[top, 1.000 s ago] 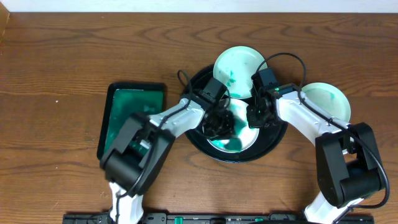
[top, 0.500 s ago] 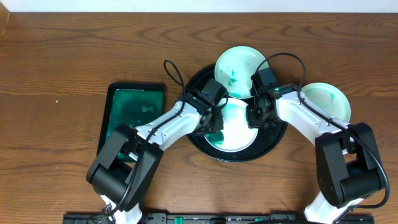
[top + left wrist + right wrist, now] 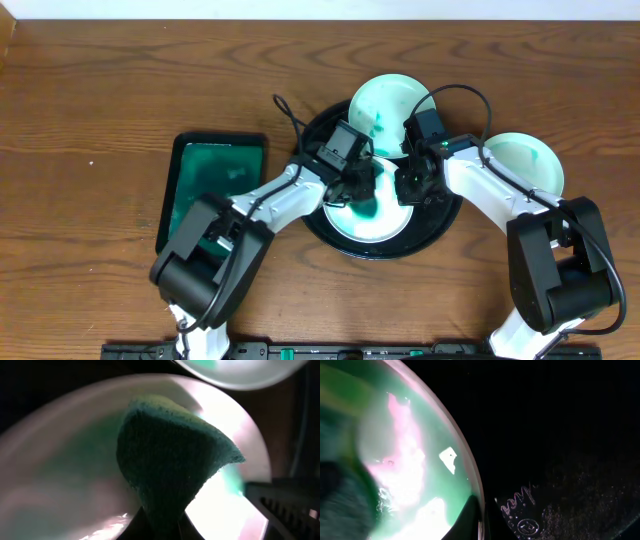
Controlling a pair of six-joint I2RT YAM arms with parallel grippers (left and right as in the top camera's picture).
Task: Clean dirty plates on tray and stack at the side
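Observation:
The round black tray (image 3: pixel 430 232) holds a white plate (image 3: pixel 385 222) with teal smears. My left gripper (image 3: pixel 362 192) is shut on a dark green sponge (image 3: pixel 172 467) that presses on this plate (image 3: pixel 75 475). My right gripper (image 3: pixel 410 190) is shut on the plate's right rim (image 3: pixel 475 495), over the tray floor (image 3: pixel 560 460). A second smeared plate (image 3: pixel 385 100) leans on the tray's far rim. A third plate (image 3: pixel 525 160) lies on the table right of the tray.
A rectangular black tray (image 3: pixel 210 190) with a green-stained inside sits on the wooden table to the left. Both arms reach in from the front edge and meet over the round tray.
My left gripper has swept the sponge across the plate, left and then back right toward the middle. The right gripper has held still on the rim.

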